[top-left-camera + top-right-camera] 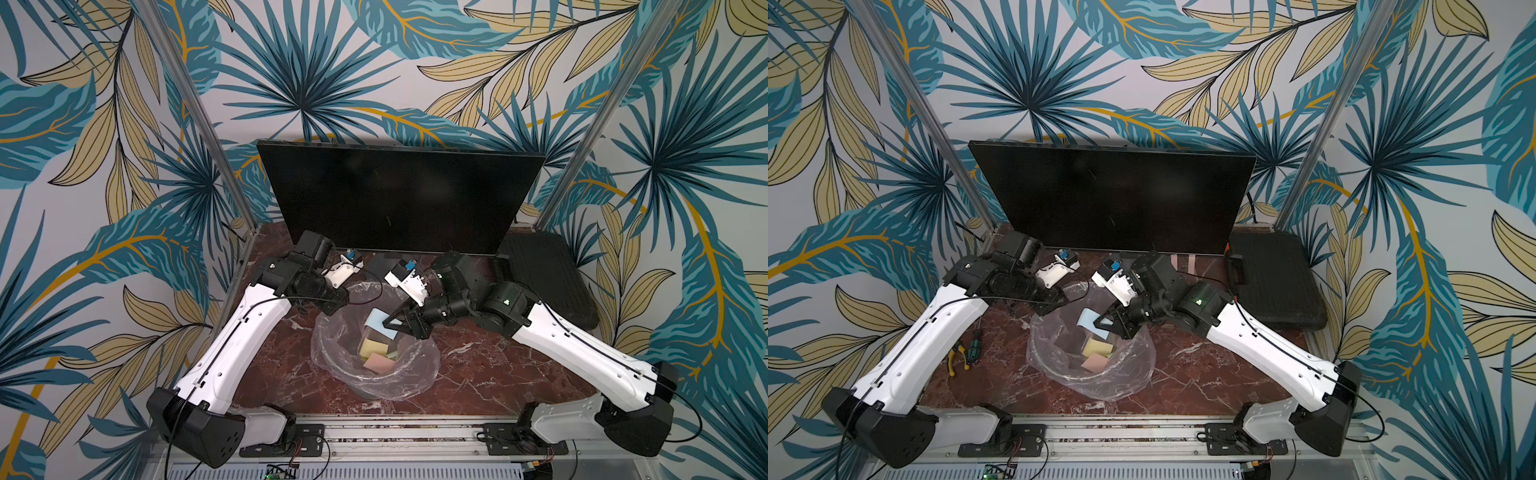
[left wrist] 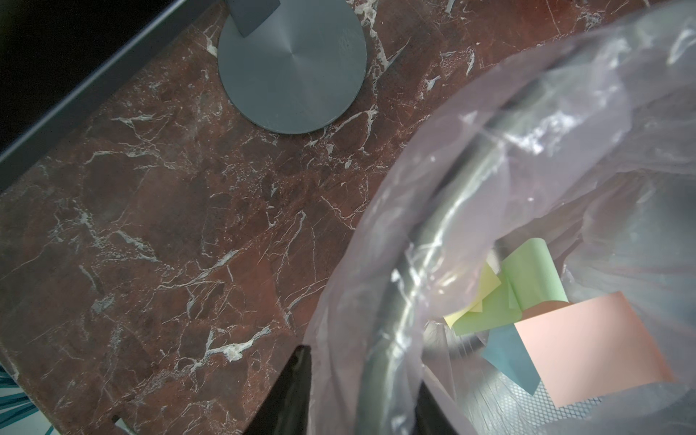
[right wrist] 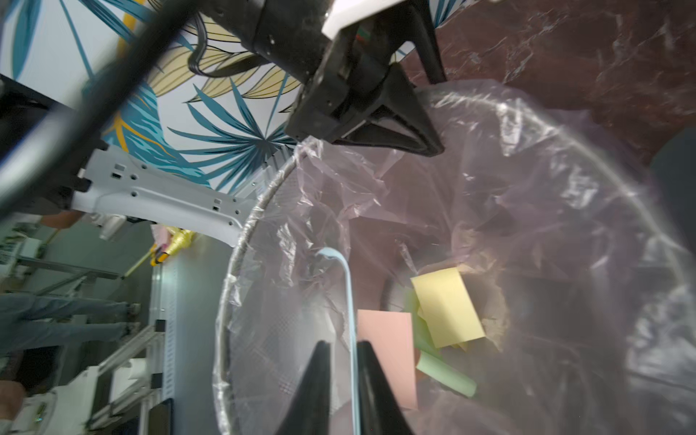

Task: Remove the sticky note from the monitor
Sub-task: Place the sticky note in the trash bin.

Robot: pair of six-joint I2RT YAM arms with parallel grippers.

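Note:
The monitor (image 1: 399,199) (image 1: 1113,199) stands at the back with a plain black screen; its round grey base (image 2: 292,67) shows in the left wrist view. The blue sticky note (image 1: 376,322) (image 1: 1090,320) hangs over the bin's mouth. It sits edge-on (image 3: 348,293) between the fingers of my right gripper (image 1: 392,324) (image 3: 344,344), flat against one finger with a gap to the other. My left gripper (image 2: 363,369) is part open and empty over the bin's rim (image 2: 410,301).
The bin (image 1: 374,378) with a clear liner stands mid-table and holds yellow (image 1: 370,345), pink (image 1: 379,360) and green notes. A black ribbed case (image 1: 548,278) lies at the right. Pliers and a screwdriver (image 1: 963,353) lie beside the left arm.

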